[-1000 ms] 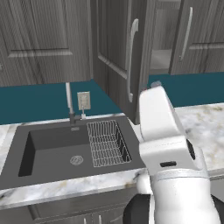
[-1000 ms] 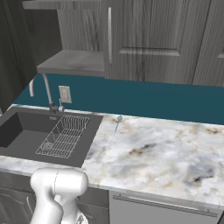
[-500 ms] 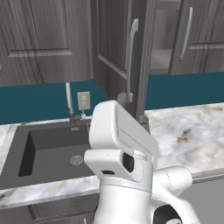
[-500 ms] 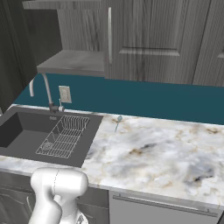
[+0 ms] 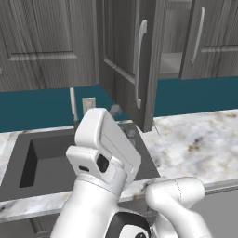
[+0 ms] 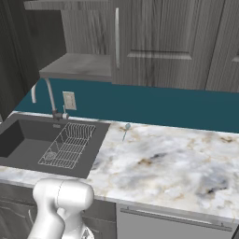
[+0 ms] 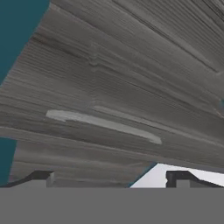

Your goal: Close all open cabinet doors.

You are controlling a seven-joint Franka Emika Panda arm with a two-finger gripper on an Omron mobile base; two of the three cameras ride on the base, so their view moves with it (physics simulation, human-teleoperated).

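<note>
Above the marble table [image 6: 168, 163] and teal backsplash [image 6: 163, 105], a tall grey wood-grain cabinet door [image 5: 128, 65] with silver bar handle [image 5: 139, 62] stands ajar; the claw [image 7: 109, 176], spread wide and empty, faces grey wood.

Teal backsplash [image 6: 158, 105], marble counter [image 6: 168, 163], dark sink [image 6: 28, 149]

You are looking at a rendered home kitchen. Grey wood-grain upper cabinet doors [image 5: 128, 69] with long silver bar handles hang above a teal backsplash [image 6: 163, 107], which carries a wall outlet [image 6: 69, 100]. A marble-patterned countertop [image 6: 172, 163] holds a dark sink [image 6: 28, 149] with a curved faucet [image 6: 49, 95] and a wire dish rack [image 6: 67, 147] inside.
</note>
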